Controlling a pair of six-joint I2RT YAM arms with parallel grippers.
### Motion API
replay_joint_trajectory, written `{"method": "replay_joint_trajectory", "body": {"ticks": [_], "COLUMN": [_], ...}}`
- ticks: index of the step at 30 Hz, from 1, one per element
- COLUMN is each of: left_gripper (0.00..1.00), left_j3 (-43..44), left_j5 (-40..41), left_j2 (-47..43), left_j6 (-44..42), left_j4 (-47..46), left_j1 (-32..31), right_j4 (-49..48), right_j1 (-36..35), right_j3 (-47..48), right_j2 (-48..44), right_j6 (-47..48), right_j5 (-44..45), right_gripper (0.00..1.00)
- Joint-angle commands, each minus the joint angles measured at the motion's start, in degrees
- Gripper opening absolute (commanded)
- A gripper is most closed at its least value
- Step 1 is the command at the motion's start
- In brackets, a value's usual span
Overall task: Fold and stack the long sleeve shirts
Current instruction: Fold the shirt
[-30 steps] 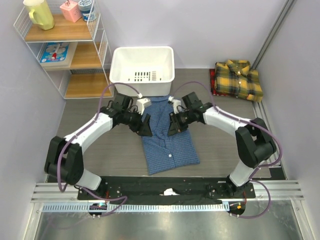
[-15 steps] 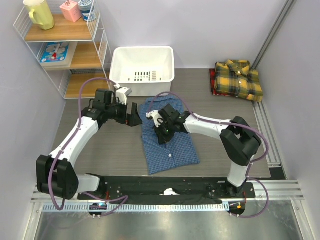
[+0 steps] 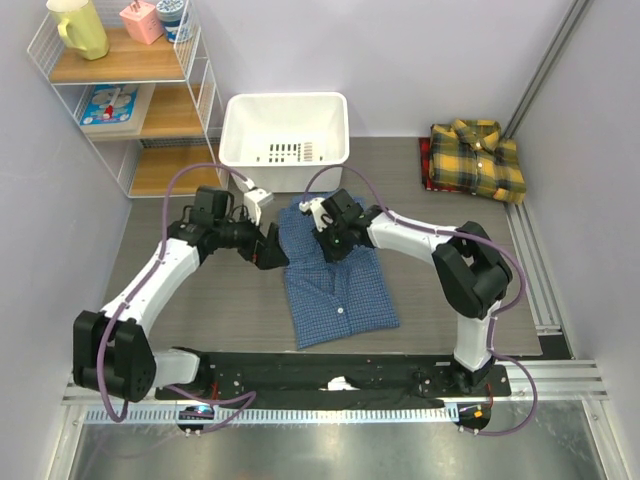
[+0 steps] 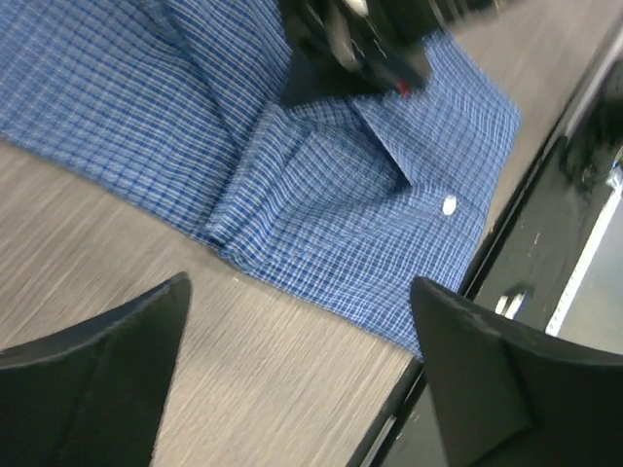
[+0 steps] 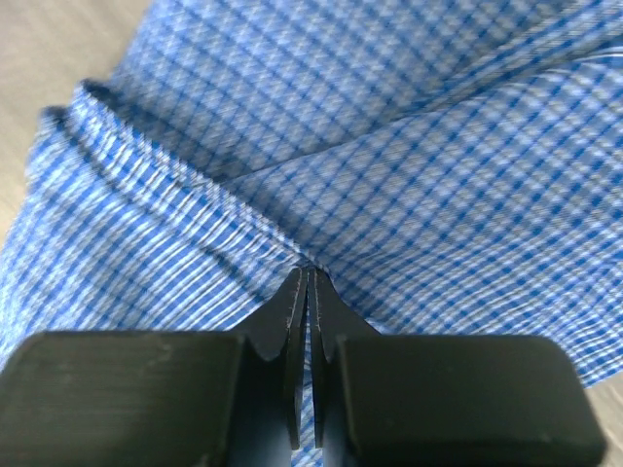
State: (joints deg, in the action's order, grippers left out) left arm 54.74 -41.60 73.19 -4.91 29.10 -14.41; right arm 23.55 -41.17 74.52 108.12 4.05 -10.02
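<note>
The blue fine-check long sleeve shirt lies partly folded on the table's middle, hem toward the near edge. My right gripper rests on its upper part, shut on a pinch of the blue cloth, which puckers at the jaw tips. My left gripper stands open just left of the shirt, over bare table, with nothing between its fingers; the shirt and the right gripper lie beyond it. The yellow-and-dark plaid shirt lies folded at the back right.
A white bin stands just behind the blue shirt. A wire shelf rack with a jug and boxes fills the back left corner. A black mounting strip runs along the near edge.
My left gripper has opened wider and risen a little. My right gripper has lowered over the shirt's upper middle and closed a little further.
</note>
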Motion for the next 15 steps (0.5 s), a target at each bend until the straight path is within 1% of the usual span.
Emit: {"method": "replay_joint_trajectory", "body": {"ticks": [1, 3, 5, 6, 7, 10, 11, 12, 15], "left_gripper": [0.81, 0.71, 0.65, 0.62, 0.57, 0.5, 0.49, 0.49, 0.46], "left_j3": [0.01, 2.11, 3.35, 3.96, 4.14, 4.67, 4.59, 4.5, 4.58], "left_j5": [-4.36, -4.36, -4.54, -4.45, -4.54, -4.8, -5.06, -4.72, -4.01], "left_j2": [3.36, 5.38, 7.93, 8.63, 9.94, 12.93, 13.73, 14.26, 16.72], "left_j6": [-11.95, -15.55, -17.76, -18.55, -20.21, -23.12, -23.39, -23.48, -23.66], "left_j4": [2.01, 3.94, 4.91, 4.91, 4.65, 3.6, 2.72, 0.63, -2.99], "left_j1": [-3.16, -5.17, -6.41, -7.37, -7.9, -10.01, -10.45, -11.59, -13.88], "right_j4": [-1.32, -1.4, -1.32, -1.4, -1.49, -3.15, -3.94, -5.87, -6.94], "right_j1": [1.52, 2.14, 3.1, 3.46, 3.9, 5.83, 6.88, 7.15, 8.82], "right_j3": [2.64, 3.0, 3.35, 3.87, 4.31, 5.46, 5.46, 5.55, 6.68], "right_j2": [2.45, 4.03, 4.73, 4.74, 4.39, 1.84, 1.05, -0.87, -3.25], "right_j6": [0.95, 0.87, 0.17, -0.36, -0.97, -5.62, -6.85, -10.09, -14.75], "right_j5": [0.53, -0.52, -1.66, -3.58, -4.82, -12.37, -14.57, -16.76, -19.85], "right_gripper": [0.09, 0.09, 0.09, 0.1, 0.11, 0.19, 0.21, 0.23, 0.27]}}
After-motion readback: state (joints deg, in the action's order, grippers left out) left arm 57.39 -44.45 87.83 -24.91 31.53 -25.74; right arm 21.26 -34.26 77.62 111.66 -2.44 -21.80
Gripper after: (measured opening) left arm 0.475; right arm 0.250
